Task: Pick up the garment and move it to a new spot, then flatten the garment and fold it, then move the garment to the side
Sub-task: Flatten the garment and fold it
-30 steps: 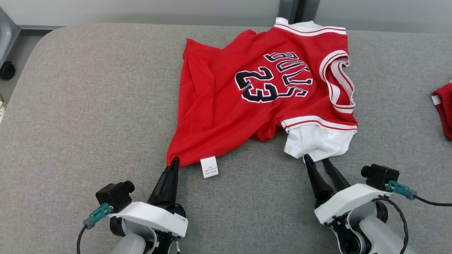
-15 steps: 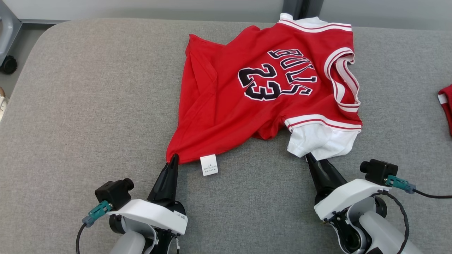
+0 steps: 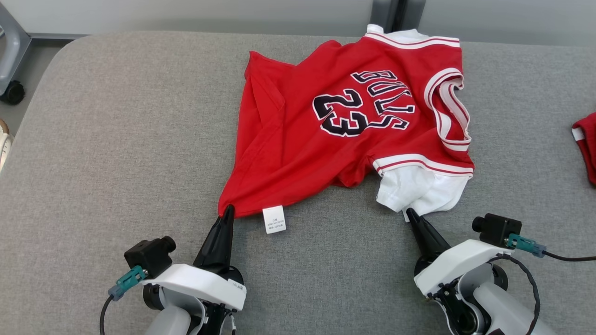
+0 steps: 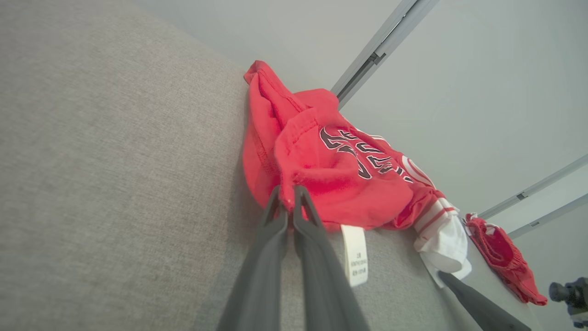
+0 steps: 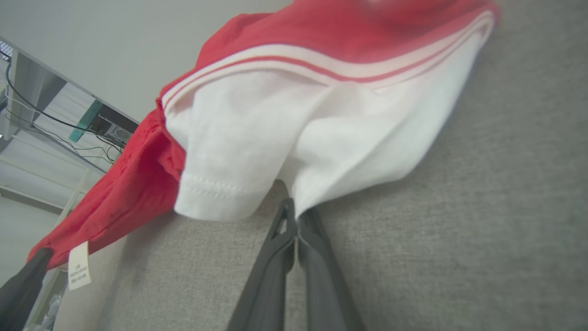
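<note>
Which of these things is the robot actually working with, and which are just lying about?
In the job: red basketball jersey with white sleeves; left gripper, pinching its red hem corner; right gripper, pinching its white sleeve.
Lying about: crumpled red cloth at the right edge; black castor wheel, far left.

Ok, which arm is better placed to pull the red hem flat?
Left, likely: the left gripper is shut on the jersey at its red hem corner; the right gripper pinches the white sleeve.

Red jersey (image 3: 326, 139) with white sleeves lies rumpled, number up, on grey cushion (image 3: 116, 139).
</note>
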{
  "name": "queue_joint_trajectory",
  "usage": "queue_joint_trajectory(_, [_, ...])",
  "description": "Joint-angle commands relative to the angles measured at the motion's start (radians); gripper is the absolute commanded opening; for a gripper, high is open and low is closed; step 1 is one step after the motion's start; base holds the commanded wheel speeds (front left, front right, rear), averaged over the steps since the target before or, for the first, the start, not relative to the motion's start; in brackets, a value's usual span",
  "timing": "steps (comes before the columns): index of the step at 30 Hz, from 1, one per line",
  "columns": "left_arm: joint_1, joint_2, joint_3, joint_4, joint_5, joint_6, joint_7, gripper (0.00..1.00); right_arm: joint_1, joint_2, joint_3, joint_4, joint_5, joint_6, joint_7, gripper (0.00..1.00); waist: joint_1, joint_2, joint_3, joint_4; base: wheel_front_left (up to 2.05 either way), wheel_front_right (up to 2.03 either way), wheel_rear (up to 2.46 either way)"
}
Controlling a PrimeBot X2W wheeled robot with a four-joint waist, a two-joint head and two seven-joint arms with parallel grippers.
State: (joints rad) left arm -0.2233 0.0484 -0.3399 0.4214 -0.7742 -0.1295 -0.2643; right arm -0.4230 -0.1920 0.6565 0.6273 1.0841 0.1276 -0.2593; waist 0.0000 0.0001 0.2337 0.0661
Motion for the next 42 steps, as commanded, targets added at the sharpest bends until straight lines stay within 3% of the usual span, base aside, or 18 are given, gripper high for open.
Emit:
queue_joint_trajectory(1, [0.003, 0.005, 0.005, 0.001, 0.008, -0.001, -0.001, 0.00, 0.033, 0.001, 0.011, 0.019, 0.016, 0.006, 0.010, 0.00, 0.0000, -0.0001, -0.003, -0.002, 0.00, 0.00, 0.00])
queue_joint_trajectory(12, [0.040, 0.005, 0.038, -0.013, 0.018, -0.001, -0.001, 0.00, 0.007, -0.077, 0.062, -0.009, -0.007, 0.003, 0.034, 0.00, 0.0000, -0.0001, -0.076, -0.036, 0.00, 0.00, 0.00])
queue_joint_trajectory(25, [0.071, 0.005, 0.112, -0.042, 0.038, -0.001, -0.001, 0.00, -0.074, -0.260, 0.076, -0.091, -0.073, 0.004, 0.194, 0.00, 0.0000, -0.0001, -0.165, -0.078, 0.00, 0.00, 0.00])
queue_joint_trajectory(32, [0.060, 0.005, 0.165, -0.074, 0.075, -0.001, -0.001, 0.00, -0.120, -0.363, 0.048, -0.178, -0.035, 0.003, 0.312, 0.00, 0.0000, -0.0001, -0.210, -0.092, 0.00, 0.00, 0.00])
queue_joint_trajectory(42, [0.027, 0.005, 0.226, -0.125, 0.109, -0.001, -0.001, 0.00, -0.176, -0.391, -0.010, -0.238, 0.042, 0.003, 0.353, 0.00, 0.0000, -0.0001, -0.239, -0.098, 0.00, 0.00, 0.00])
